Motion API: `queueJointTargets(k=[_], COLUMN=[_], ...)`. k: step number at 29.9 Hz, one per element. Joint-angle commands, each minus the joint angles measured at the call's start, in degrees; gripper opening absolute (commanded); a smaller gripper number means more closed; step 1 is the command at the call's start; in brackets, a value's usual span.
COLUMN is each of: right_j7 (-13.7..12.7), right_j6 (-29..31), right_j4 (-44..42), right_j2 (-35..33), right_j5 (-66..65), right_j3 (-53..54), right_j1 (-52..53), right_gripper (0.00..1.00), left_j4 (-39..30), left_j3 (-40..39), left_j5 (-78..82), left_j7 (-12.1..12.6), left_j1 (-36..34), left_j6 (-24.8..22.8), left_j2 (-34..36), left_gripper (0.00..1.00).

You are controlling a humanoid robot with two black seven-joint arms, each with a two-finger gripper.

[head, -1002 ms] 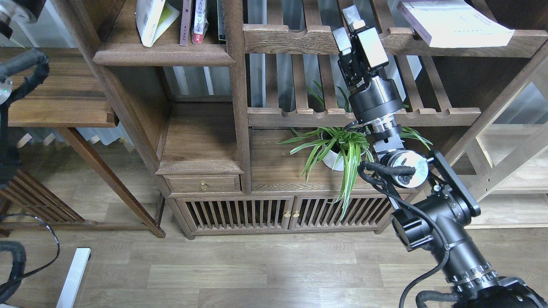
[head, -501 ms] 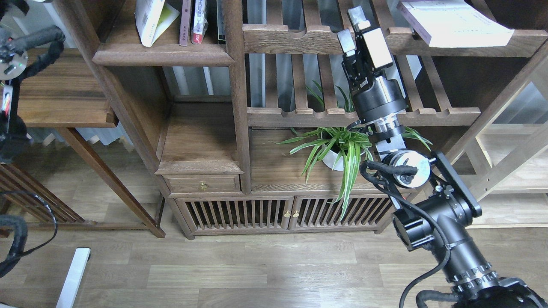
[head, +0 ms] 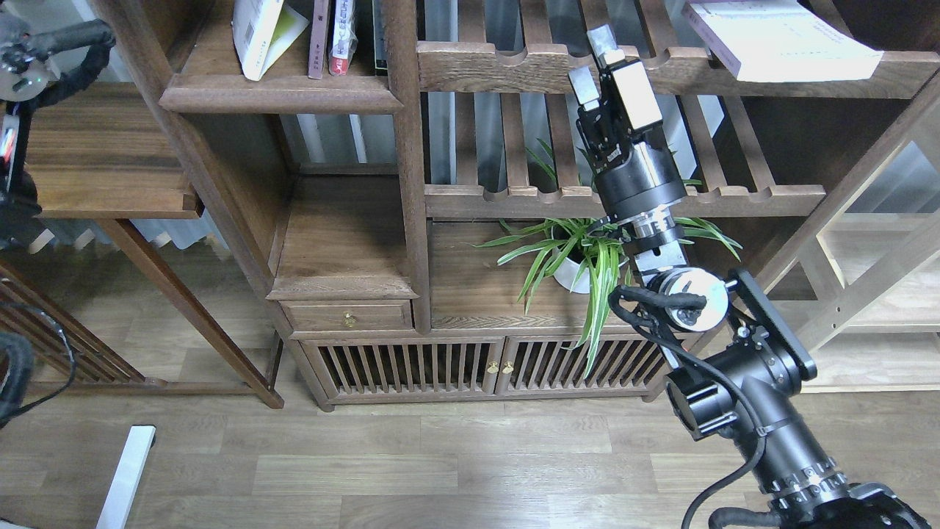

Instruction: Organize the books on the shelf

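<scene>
Head view, entry. Right gripper (head: 596, 60): fingers slightly parted, holding nothing; has barely moved since a second ago, raised before the slatted rack (head: 514, 66). Left gripper: out of view; its arm has shifted at the left edge. White book (head: 778, 37): lying flat on the rack, upper right. Other books (head: 294, 33): upright on the shelf (head: 279, 95), upper left. Judgement: white book awaits pickup.

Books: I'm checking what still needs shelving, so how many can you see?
At least 4: a pale one leaning on the shelf, two thin spines beside it, one lavender on the slatted rack. More may be hidden.
</scene>
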Motion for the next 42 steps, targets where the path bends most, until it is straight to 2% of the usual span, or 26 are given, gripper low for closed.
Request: queueJointTargets(k=[1, 11, 18, 24, 37, 42], right_j7=[0.1, 0.1, 0.1, 0.0, -0.2, -0.2], right_j6=[0.0, 0.4, 0.5, 0.5, 0.5, 0.6], right_j4=[0.1, 0.1, 0.1, 0.1, 0.1, 0.1], right_j2=[0.0, -0.6, -0.5, -0.7, -1.0, -1.0], right_j5=[0.0, 0.4, 0.4, 0.4, 0.4, 0.5], right_j3=[0.6, 1.2, 1.3, 1.4, 2.5, 2.5], right_j1=[0.0, -0.4, -0.4, -0.4, -0.4, -0.4], right_gripper=[0.92, 0.93, 0.93, 0.93, 0.93, 0.93], left_j4=[4.4, 10.7, 16.1, 21.8, 24.5, 24.6], left_j3=[2.4, 5.5, 6.6, 11.3, 14.2, 14.4], left_j5=[-0.2, -0.8, -0.8, -3.9, -4.9, -4.9], left_j7=[-1.3, -4.4, -8.5, -11.9, -13.0, -13.1], left_j1=[-3.2, -6.3, -7.5, -10.1, -10.9, -10.9], left_j6=[-0.1, -0.2, -1.3, -2.6, -2.5, -1.9], left_j2=[-0.5, -0.9, -1.1, -2.2, -4.0, -4.0], left_gripper=[0.0, 0.01, 0.01, 0.02, 0.06, 0.12])
